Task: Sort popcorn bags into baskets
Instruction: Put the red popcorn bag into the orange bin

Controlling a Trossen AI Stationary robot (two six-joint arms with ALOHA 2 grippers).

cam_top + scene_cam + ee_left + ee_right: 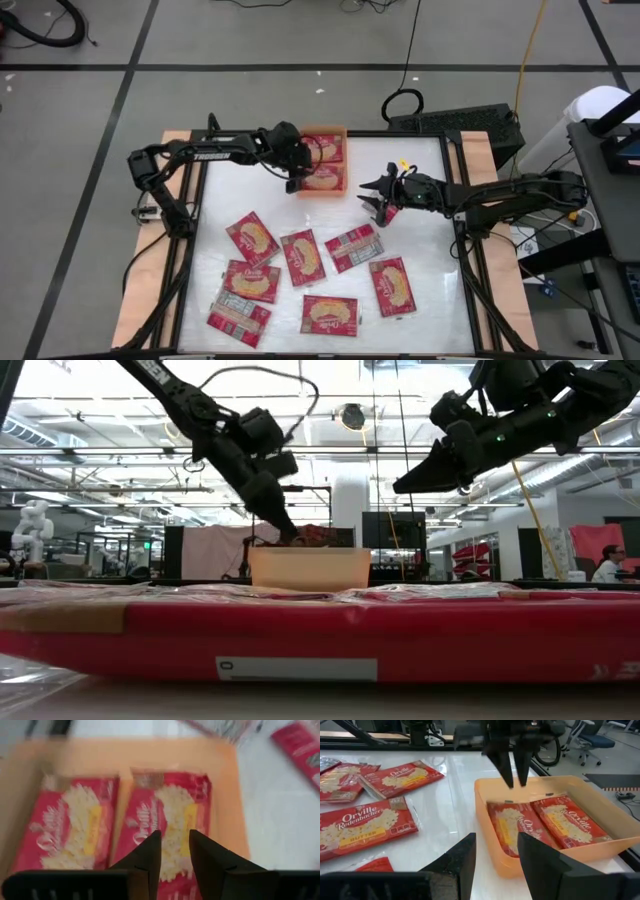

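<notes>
Two popcorn bags (pixel 547 825) lying side by side, face up, in orange basket (pixel 487 795) at table's far edge. Seven more bags (pixel 303 257) scattered over near half of white table (pixel 430 190), one or two showing greyish backs. Left gripper (pixel 514 782) hanging just over basket, above bag nearer table centre, fingers (pixel 147 857) a little apart, gripping nothing. Right gripper (pixel 377 203) hovering near basket's right side, raised off table, fingers (pixel 465 857) open, empty too. Person seated far off in room behind.
</notes>
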